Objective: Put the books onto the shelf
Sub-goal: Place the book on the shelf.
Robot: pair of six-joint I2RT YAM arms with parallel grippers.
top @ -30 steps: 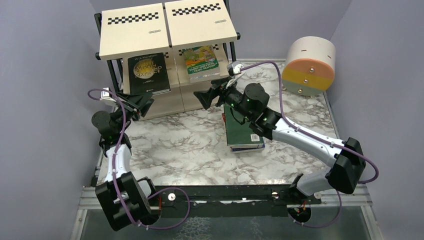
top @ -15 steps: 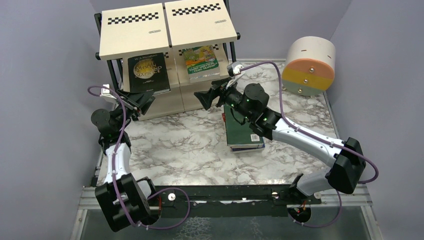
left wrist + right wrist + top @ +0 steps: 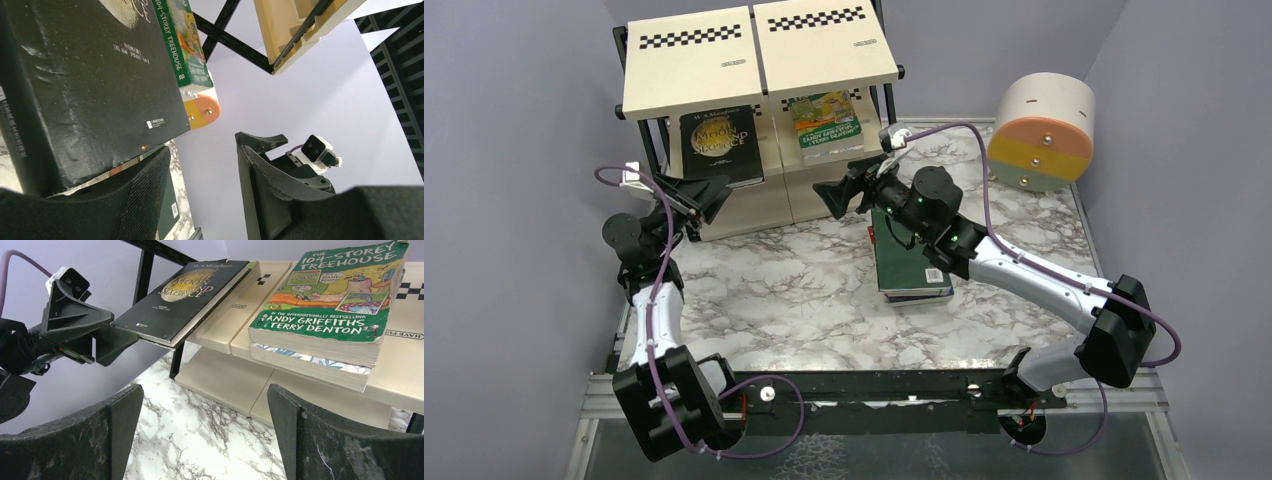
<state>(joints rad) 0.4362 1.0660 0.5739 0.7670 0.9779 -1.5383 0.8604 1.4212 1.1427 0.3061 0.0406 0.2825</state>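
- Left fingers (image 3: 707,195): partly apart, nothing between them. One tip sits at the near corner of the black book (image 3: 720,147) and seems to touch it. The book lies just beyond them on the middle tier of the shelf (image 3: 689,75) and overhangs its front edge.
  - Risk: an off-centre push may swing the book round rather than seat it.
  - Risk: a careless pull-back may drag it off onto the surface (image 3: 794,290).
- Right fingers (image 3: 834,198): wide apart, empty, hovering. The green book (image 3: 826,122) lies ahead of them on the same tier, on top of another book.
  - Risk: any forward drift could nudge that pair askew.
- The stack (image 3: 911,275) of remaining books lies on the surface behind the right fingers, under that arm.
  - Risk: if the arm sinks, it may scuff or shift the top cover.
- The two sets of fingers stand near each other.
  - Risk: crossing paths could end in a knock.
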